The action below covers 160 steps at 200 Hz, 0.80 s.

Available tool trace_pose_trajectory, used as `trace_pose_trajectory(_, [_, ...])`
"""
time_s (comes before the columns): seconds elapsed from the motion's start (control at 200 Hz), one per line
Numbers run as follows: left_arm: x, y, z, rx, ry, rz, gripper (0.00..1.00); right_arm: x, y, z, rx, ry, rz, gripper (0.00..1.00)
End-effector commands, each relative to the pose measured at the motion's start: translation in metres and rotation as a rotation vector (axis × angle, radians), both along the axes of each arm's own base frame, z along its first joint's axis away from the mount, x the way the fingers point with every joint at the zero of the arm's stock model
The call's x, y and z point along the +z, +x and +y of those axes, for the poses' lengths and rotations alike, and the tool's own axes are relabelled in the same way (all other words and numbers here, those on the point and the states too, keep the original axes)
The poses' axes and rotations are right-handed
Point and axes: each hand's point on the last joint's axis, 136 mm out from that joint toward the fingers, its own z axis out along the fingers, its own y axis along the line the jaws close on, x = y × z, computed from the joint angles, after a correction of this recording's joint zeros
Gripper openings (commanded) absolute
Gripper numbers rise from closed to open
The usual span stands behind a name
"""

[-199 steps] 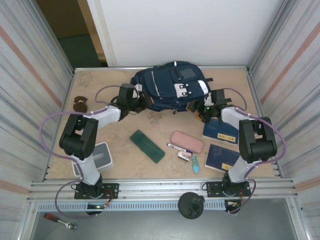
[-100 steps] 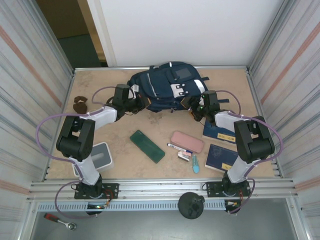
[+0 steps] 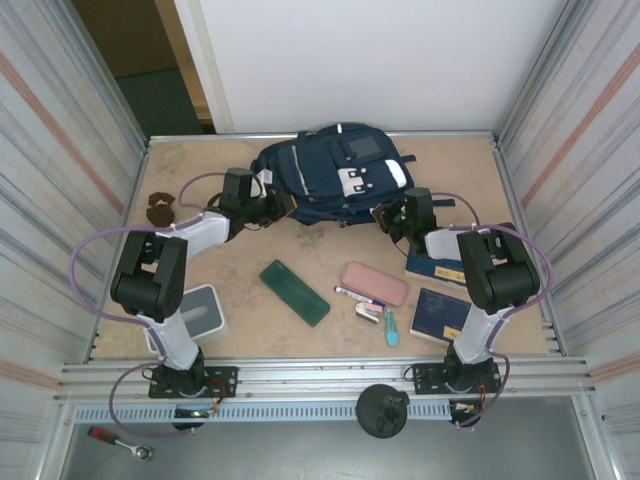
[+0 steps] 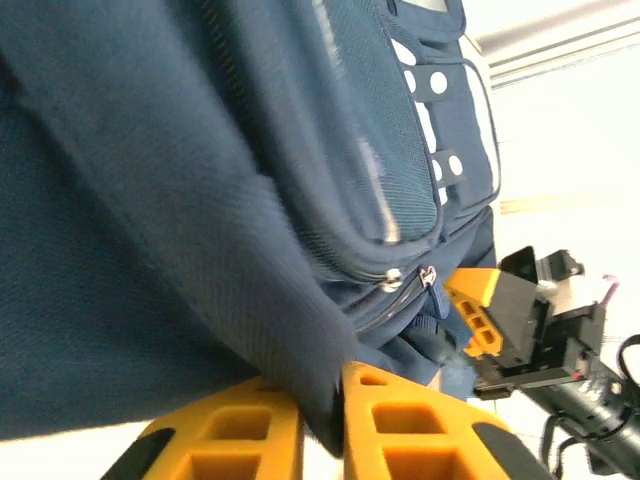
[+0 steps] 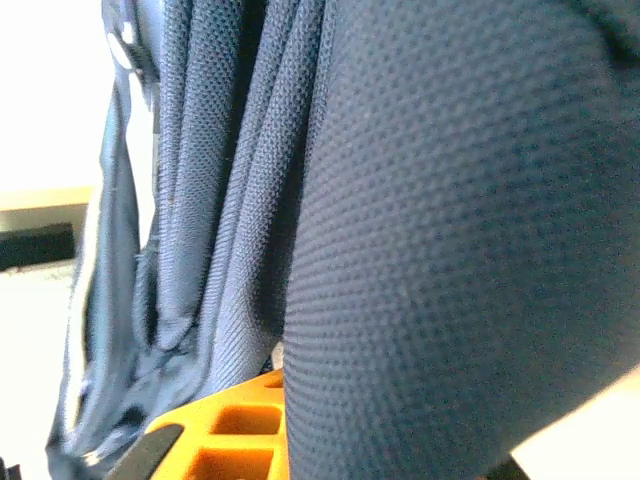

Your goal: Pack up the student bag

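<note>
Navy student bag (image 3: 335, 172) lies far-centre, long axis L–R, betw. both arms: left gripper (image 3: 277, 207) pinches a fabric fold at its near-left edge, right gripper (image 3: 386, 214) closed at near-right edge, hold unclear.

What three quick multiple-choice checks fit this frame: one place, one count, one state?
1. The pink pencil pouch lies:
A. inside the student bag
B. on the table, between the green case and the dark-blue booklets
C. on the white box

2. Dark-blue booklets on the table:
A. one
B. four
C. two

3. The left gripper is:
A. clamped on a fold of the student bag
B. open over bare table
C. holding the green case

Answers:
1 B: the top view shows it flat on the tabletop there.
2 C: two lie near the right edge.
3 A: navy fabric sits pinched between its orange fingers.
</note>
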Motion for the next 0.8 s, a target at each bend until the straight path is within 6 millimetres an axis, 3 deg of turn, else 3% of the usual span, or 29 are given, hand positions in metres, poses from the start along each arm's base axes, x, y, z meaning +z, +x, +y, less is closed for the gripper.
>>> trace_pose_trajectory(0.0, [0.025, 0.014, 0.024, 0.027, 0.018, -0.108, 0.3, 0.036, 0.006, 0.006, -0.065, 0.088, -0.076, 0.02])
trace_pose_trajectory(0.15, [0.03, 0.003, 0.053, 0.104, 0.102, -0.19, 0.46, 0.054, -0.008, 0.014, -0.132, 0.13, -0.098, 0.0])
trace_pose_trajectory(0.286, [0.034, -0.027, 0.074, 0.153, 0.22, -0.281, 0.58, 0.066, -0.012, 0.027, -0.156, 0.181, -0.099, 0.0])
trace_pose_trajectory(0.376, [0.038, -0.05, 0.077, 0.141, 0.312, -0.371, 0.64, 0.075, -0.012, 0.039, -0.147, 0.226, -0.1, 0.0])
trace_pose_trajectory(0.551, [0.041, -0.088, 0.052, 0.033, 0.485, -0.546, 0.7, 0.096, -0.01, 0.06, -0.118, 0.279, -0.124, 0.0])
trace_pose_trajectory(0.797, [0.032, -0.098, -0.004, -0.117, 0.604, -0.673, 0.66, 0.118, -0.01, 0.077, -0.073, 0.306, -0.147, 0.0])
